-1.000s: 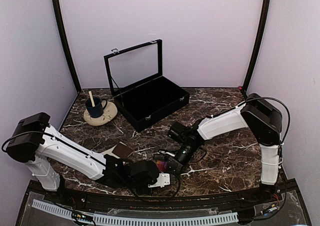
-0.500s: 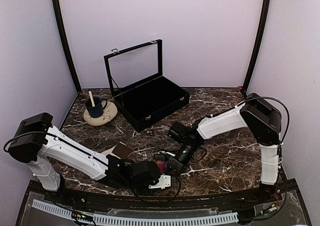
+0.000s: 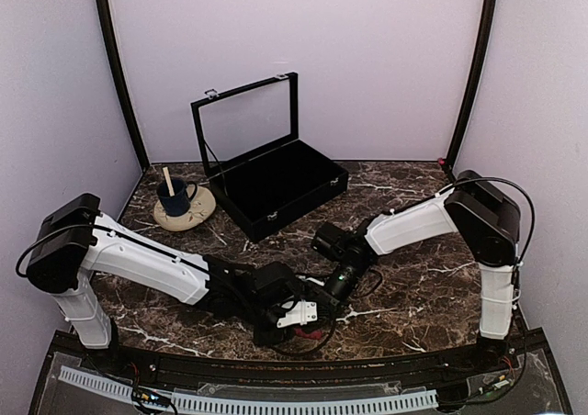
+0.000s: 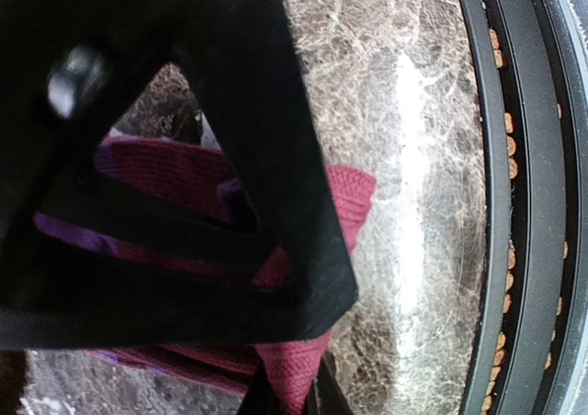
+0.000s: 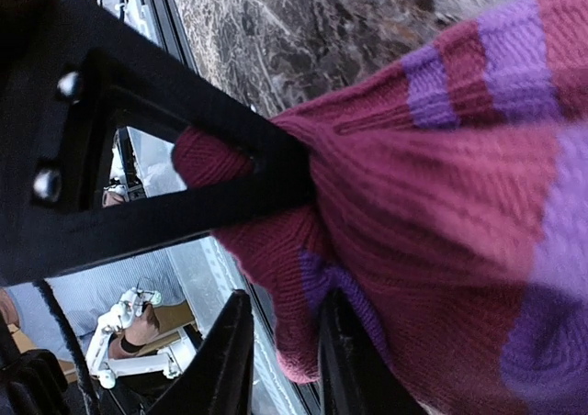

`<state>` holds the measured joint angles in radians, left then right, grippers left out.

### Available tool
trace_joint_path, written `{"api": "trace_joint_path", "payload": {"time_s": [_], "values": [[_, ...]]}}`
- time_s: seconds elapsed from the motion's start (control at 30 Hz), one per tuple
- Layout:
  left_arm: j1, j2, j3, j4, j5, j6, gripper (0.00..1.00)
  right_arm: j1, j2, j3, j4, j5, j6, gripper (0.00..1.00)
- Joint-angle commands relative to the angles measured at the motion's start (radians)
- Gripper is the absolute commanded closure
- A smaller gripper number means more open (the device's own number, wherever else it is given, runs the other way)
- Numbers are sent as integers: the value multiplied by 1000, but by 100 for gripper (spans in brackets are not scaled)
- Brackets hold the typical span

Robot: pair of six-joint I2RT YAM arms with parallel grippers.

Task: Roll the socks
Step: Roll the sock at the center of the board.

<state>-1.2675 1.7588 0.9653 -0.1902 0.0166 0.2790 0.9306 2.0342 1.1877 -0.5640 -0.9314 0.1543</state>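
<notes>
A magenta sock (image 4: 342,204) with purple stripes lies on the marble near the front edge, and fills the right wrist view (image 5: 441,185). My left gripper (image 4: 285,401) is shut, pinching a fold of its cloth; in the top view it sits low at the front centre (image 3: 299,316). My right gripper (image 5: 287,307) has the sock's end between its fingers and is opening; from above it meets the left one (image 3: 323,297). Each gripper's black frame crosses the other's wrist view. The sock is almost hidden from above. The cream sock does not show.
An open black case (image 3: 285,181) stands at the back centre. A beige saucer (image 3: 197,215) with a dark blue cup sits back left. The table's black front rail (image 4: 524,204) runs close beside the sock. The left forearm (image 3: 156,263) lies across the front left.
My left arm has turned its gripper in against the right gripper. The forearm now covers the beige-brown piece seen earlier at front left. The right arm has barely moved.
</notes>
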Motion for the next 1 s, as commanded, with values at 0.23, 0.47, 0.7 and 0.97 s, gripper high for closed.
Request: {"api": "trace_joint_path", "payload": {"time_s": [0.23,0.47,0.7,0.97], "values": [[50,56,64,-144,242,-27,94,-44,-85,-139,142,52,104,69],[86,68,85,-189,347,-35,94,-63,-130,-189,221,63,167,68],[123,89,102,-210,438,-66,95,-87,-176,-246,297,82,229,67],[179,150,156,-268,554,-86,95,-115,-236,-326,386,137,292,67]]}}
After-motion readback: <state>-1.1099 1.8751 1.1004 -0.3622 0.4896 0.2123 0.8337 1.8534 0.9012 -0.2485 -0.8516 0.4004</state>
